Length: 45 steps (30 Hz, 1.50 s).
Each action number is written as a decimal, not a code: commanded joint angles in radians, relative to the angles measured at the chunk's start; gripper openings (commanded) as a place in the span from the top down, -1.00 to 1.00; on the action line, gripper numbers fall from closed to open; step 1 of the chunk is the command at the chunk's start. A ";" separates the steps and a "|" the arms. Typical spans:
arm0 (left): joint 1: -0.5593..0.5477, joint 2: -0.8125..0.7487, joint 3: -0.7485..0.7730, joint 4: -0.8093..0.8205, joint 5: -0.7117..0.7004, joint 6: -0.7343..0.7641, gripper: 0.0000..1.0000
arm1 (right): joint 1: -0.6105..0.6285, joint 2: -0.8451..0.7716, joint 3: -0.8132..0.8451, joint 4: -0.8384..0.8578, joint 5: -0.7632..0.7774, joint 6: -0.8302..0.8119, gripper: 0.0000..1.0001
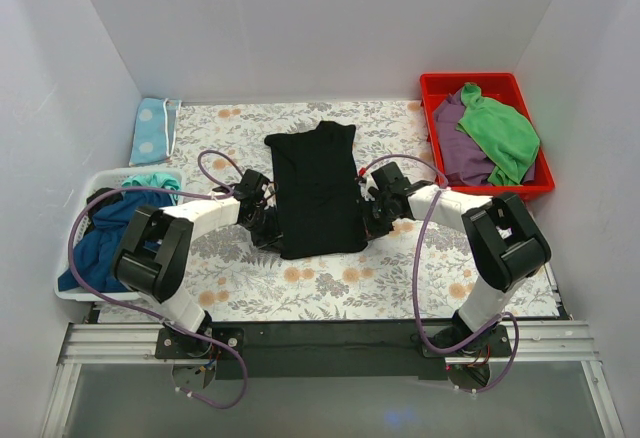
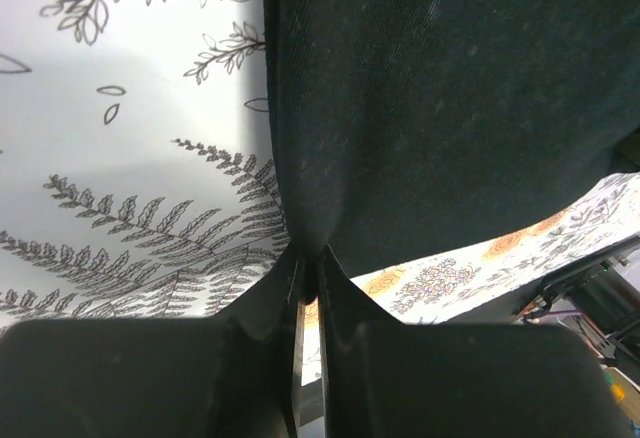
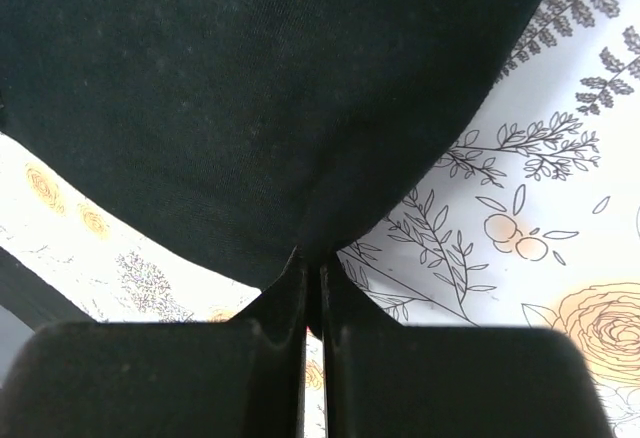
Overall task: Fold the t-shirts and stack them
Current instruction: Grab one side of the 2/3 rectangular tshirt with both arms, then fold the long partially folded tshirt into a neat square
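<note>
The left claw [image 2: 311, 258] is clenching a pinch of the black t-shirt [image 1: 316, 193] at its 9 o'clock edge. The right claw [image 3: 312, 258] is gripping the 3 o'clock edge the same way. The shirt is lying as a narrow panel in the middle of the worktop [image 1: 330, 283]. Each pinch is possibly catching every layer, though the wrist views are too close to tell. To fold cleanly, both claws should be rising together and level, carrying the 6 o'clock half toward 12 without dragging the rest. A blue shirt [image 1: 100, 243] is waiting in the white basket [image 1: 75, 293] at 9, and a red bin [image 1: 440, 88] is sitting at 2.
</note>
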State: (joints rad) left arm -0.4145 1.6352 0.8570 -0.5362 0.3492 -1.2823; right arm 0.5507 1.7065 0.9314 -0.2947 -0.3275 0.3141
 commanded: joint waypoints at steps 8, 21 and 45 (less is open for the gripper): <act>-0.009 -0.198 -0.023 -0.174 -0.065 -0.005 1.00 | 0.017 -0.185 -0.104 -0.139 -0.019 -0.043 0.97; -0.010 -0.397 0.161 -0.358 -0.081 -0.045 1.00 | 0.037 -0.403 0.010 -0.280 -0.058 0.002 0.97; -0.012 -0.419 0.214 -0.404 -0.147 -0.101 1.00 | 0.045 -0.404 0.081 -0.317 -0.068 0.010 0.97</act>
State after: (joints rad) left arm -0.4343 1.2018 0.9791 -0.9436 0.2882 -1.3769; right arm 0.6022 1.2858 0.9134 -0.5877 -0.4435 0.3424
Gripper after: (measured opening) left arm 0.033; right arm 0.033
